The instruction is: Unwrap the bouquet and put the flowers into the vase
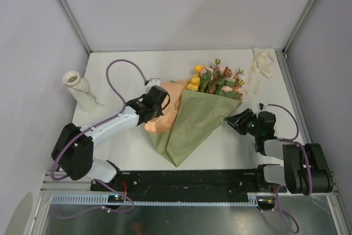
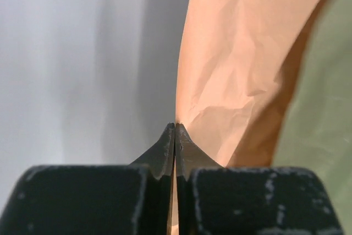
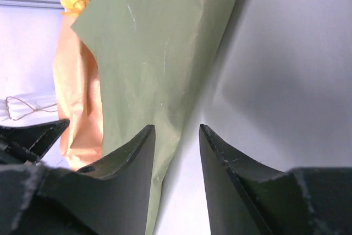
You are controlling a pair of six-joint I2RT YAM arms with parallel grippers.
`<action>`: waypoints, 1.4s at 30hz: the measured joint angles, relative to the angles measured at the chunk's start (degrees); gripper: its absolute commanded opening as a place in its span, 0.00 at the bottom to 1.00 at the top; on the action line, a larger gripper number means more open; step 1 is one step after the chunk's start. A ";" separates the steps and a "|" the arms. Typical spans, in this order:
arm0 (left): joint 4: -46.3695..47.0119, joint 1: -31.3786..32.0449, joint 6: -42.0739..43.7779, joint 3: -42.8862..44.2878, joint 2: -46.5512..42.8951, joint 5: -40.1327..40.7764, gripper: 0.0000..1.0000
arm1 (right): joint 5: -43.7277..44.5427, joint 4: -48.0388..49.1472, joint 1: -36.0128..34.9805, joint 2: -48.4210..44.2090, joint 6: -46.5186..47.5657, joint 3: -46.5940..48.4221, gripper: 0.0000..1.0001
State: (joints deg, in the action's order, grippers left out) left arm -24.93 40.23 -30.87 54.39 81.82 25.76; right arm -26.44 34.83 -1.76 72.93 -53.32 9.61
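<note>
So the bouquet [image 1: 192,122] is lying flat on the table [image 1: 126,64], with its pointy wrapped end at the near side and the blooms pointing away toward the back.

Just off the bouquet's right edge, about halfway up, the right gripper [image 1: 228,120] is sitting low with its fingers aiming at the green paper [image 3: 159,48]. Its jaws are standing partway apart with nothing clamped. In the wrist view the paper's edge is running down into the gap close to one finger, and I can't tell if it's touching.

On the bouquet's left side, a bit farther up, the left gripper [image 2: 175,127] is pinching fully together on the peach paper [image 2: 242,53], with a thin sliver of it showing between the fingers. That sheet is bulging out from under the green wrap.

Beyond that, the flowers [image 1: 217,80] are poking out of the bouquet's open top: yellow, pink and rust with green leaves, their stems lying inside the wrap.

The vase [image 1: 78,87] is sitting well off to the bouquet's left. The ribbon [image 1: 262,64] is lying loose past the bouquet's top right, apart from it.
</note>
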 measured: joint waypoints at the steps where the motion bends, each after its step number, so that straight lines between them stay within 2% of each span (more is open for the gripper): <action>1: -0.50 -1.49 -0.72 -0.44 -0.24 0.02 0.12 | 0.00 -0.46 0.00 -0.61 0.02 0.00 0.51; 4: -1.79 -6.95 -3.41 -3.15 -2.51 0.11 0.46 | 0.15 -1.42 -0.46 -1.97 -0.17 0.00 0.57; 5: -2.27 -8.22 -3.76 -3.93 -3.48 0.17 0.53 | 0.50 -1.70 -0.72 -2.34 -0.24 0.00 0.58; 7: -3.26 -11.23 -5.55 -5.77 -6.34 0.61 0.62 | 1.18 -2.27 -1.53 -2.89 -0.33 0.00 0.60; 10: -5.16 -13.86 -6.69 -6.73 -10.99 1.55 0.68 | 2.34 -2.69 -2.67 -2.91 -0.92 0.00 0.61; 16: -6.08 -13.92 -6.38 -6.71 -19.87 -0.85 0.75 | 4.22 -1.38 -4.48 -0.68 -3.08 0.00 0.62; 21: -6.03 -11.17 -5.18 -6.67 -20.02 -8.24 0.75 | 5.42 1.86 -6.73 4.68 -5.57 0.76 0.59; 26: -4.50 -8.07 -5.20 -8.02 -15.72 -13.97 0.74 | 5.29 9.31 -8.37 13.55 -9.25 3.58 0.50; 34: -2.51 -7.37 -6.34 -11.98 -5.77 -11.93 0.74 | 4.70 30.25 -9.70 31.52 -17.09 5.86 0.28; 38: -2.40 -7.87 -6.71 -8.39 2.54 -9.42 0.76 | 5.35 38.05 -9.77 38.75 -21.42 7.76 0.25; 42: -1.92 -10.34 -6.82 -2.60 9.55 -9.42 0.75 | 6.56 40.46 -9.81 42.32 -23.98 10.71 0.26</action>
State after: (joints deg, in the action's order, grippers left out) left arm -26.85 29.89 -37.69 51.79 91.37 16.34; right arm -19.88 75.29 -11.57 115.24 -77.30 20.32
